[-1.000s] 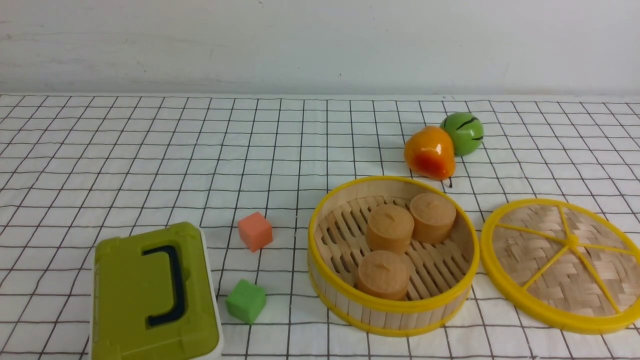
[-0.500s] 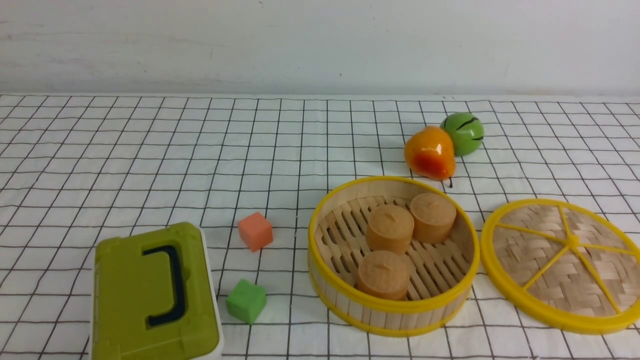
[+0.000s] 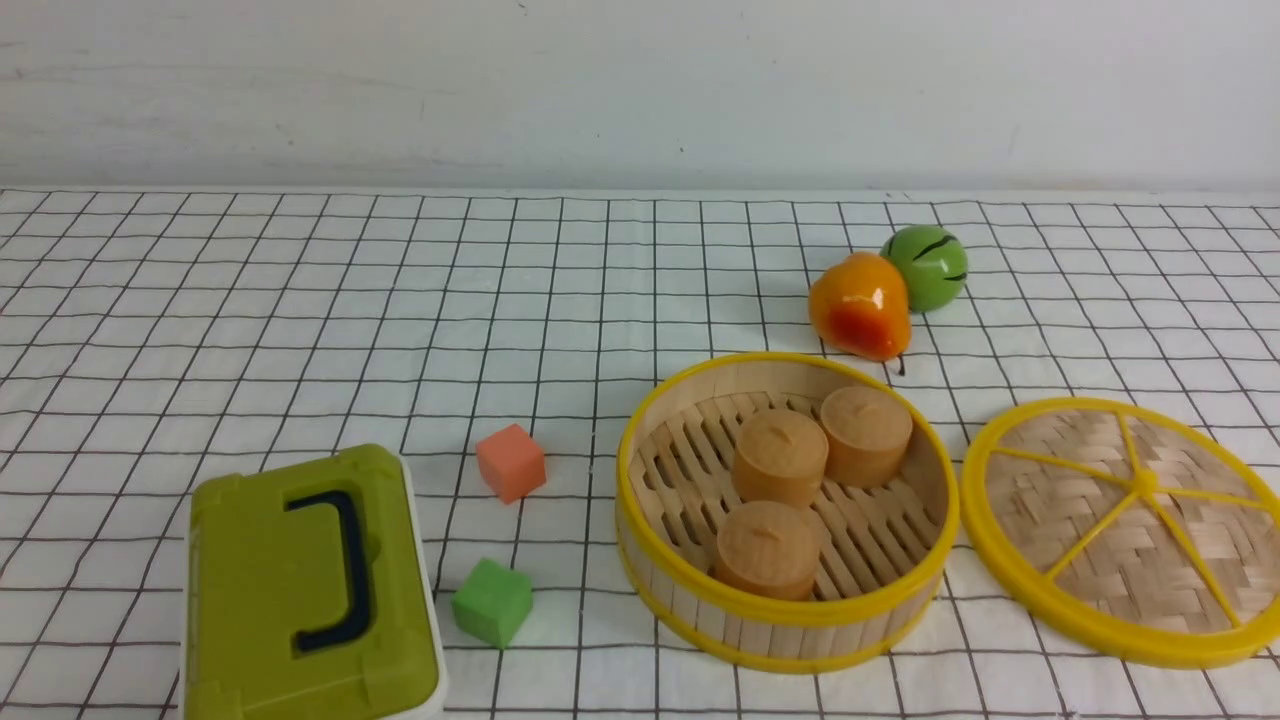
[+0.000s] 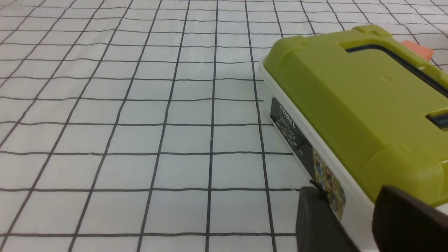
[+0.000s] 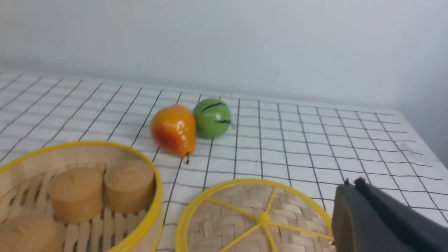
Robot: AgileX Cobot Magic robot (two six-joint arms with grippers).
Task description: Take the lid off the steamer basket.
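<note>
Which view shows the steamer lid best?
Front view: the lid lies flat on the cloth, right of the steamer basket, nearly whole, with only its right edge cropped. Right wrist view shows it closer, but its near part is cut off. Left wrist view shows none of it.

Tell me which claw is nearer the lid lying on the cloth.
Right. The right claw hangs well above the table, on the lid's side. The left claw is by the olive-green box, on the far side of the steamer basket from the lid.
</note>
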